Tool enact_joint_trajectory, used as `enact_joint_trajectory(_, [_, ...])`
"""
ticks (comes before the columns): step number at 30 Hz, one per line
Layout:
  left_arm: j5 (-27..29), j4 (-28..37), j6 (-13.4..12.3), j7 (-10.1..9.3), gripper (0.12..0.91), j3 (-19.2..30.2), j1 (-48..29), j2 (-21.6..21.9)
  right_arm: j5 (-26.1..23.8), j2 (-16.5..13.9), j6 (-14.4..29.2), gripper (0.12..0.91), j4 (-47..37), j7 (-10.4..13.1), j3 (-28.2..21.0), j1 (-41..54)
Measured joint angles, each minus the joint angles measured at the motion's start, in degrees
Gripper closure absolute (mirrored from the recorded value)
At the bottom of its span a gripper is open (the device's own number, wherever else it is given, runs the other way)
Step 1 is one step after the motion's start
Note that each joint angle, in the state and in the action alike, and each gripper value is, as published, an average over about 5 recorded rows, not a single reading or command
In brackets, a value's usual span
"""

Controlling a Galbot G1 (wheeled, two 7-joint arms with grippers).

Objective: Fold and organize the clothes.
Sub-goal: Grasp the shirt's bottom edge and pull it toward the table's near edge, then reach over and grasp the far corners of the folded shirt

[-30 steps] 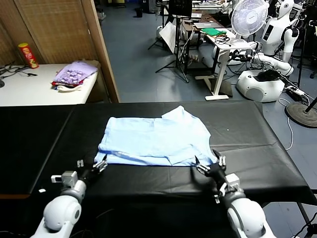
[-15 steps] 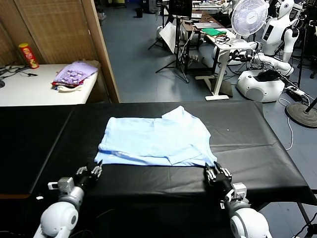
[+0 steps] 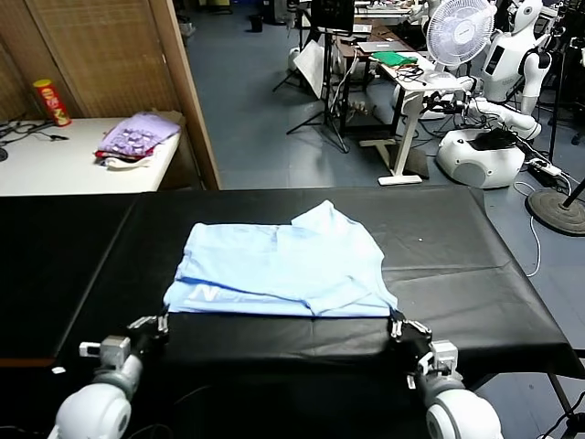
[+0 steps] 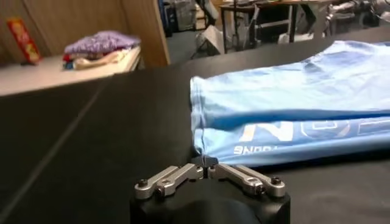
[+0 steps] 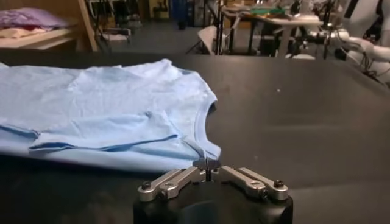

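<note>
- Pinching the near-left corner of the T-shirt (image 3: 283,270), the left pincer (image 4: 208,173) sits at about seven o'clock of the garment; its jaws are fully closed, with a small tuck of blue hem caught at the tips, as the left wrist view shows.
- White lettering (image 4: 292,131) shows on the folded-under layer just beyond that pincer, along the near edge.
- The T-shirt lies flat near the middle of the black surface (image 3: 457,247), its long axis running nine to three o'clock, across the robot's front, with one sleeve poking out toward one o'clock.
- At about five o'clock of the garment, the right pincer (image 5: 208,165) is likewise clamped tight on the near-right corner, the fabric edge just meeting its tips.
- Each arm holds its own nearer corner, so the coming move likely turns on both opening together and letting go of the near edge.
- Bare black cloth lies beyond the far hem and at both sides, giving room; the surface's near edge is just behind the pincers, so little room remains to draw back.
- A purple pile (image 3: 137,135) rests well apart on a white side table (image 3: 55,165) at ten o'clock.
</note>
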Motion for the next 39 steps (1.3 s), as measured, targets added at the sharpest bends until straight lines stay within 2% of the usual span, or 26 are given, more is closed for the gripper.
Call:
enact_joint_trajectory(6, [0.0, -4.9, -0.2, 0.06, 0.904, -2.1, 7.3, 1.1, -0.7, 0.8, -1.0, 0.899, 2.4, -0.5, -0.4, -2.8])
enact_joint_trajectory(8, [0.0, -5.8, -0.2, 0.0, 0.904, -2.8, 9.1, 1.1, -0.9, 0.7, -1.5, 0.863, 3.1, -1.2, -0.1, -3.5])
enact_joint_trajectory(11, [-0.1, -6.9, 0.1, -0.17, 0.898, -3.7, 11.1, 1.0, -1.0, -0.1, -2.2, 0.729, 4.5, -2.2, 0.5, -4.3])
enact_joint_trajectory(14, [-0.2, -8.1, 0.4, -0.46, 0.816, -4.6, 12.7, 0.9, -0.4, -1.1, -2.8, 0.561, 6.4, -2.4, 1.3, -4.4])
enact_joint_trajectory(17, [-0.7, -9.3, 0.8, -0.94, 0.661, -5.6, 13.4, 1.0, 1.3, -2.3, -3.3, 0.394, 8.0, -2.2, 2.3, -3.5])
enact_joint_trajectory(20, [-2.1, -10.4, 1.7, -0.93, 0.493, -6.7, 13.2, 1.4, 3.2, -3.9, -3.3, 0.271, 8.2, -1.8, 3.0, -0.9])
enact_joint_trajectory(24, [-5.8, -11.0, 3.4, 0.46, 0.311, -8.2, 11.5, 2.2, 4.9, -6.3, -3.3, 0.231, 4.8, -0.5, 2.0, 6.4])
enact_joint_trajectory(26, [-8.7, -10.7, 4.2, 0.22, 0.255, -8.4, 9.5, 2.7, 5.7, -7.4, -3.6, 0.228, 1.8, 0.4, 0.5, 11.2])
enact_joint_trajectory(32, [-18.7, -5.7, 10.0, -3.02, 0.233, -5.1, -3.4, 4.1, 8.1, -8.7, -4.7, 0.227, -10.4, 4.3, -7.2, 27.8])
enact_joint_trajectory(39, [-23.4, 4.3, 13.8, -4.95, 0.232, 2.0, -20.4, 5.0, 9.7, -6.4, -5.2, 0.227, -27.5, 4.5, -16.9, 45.8])
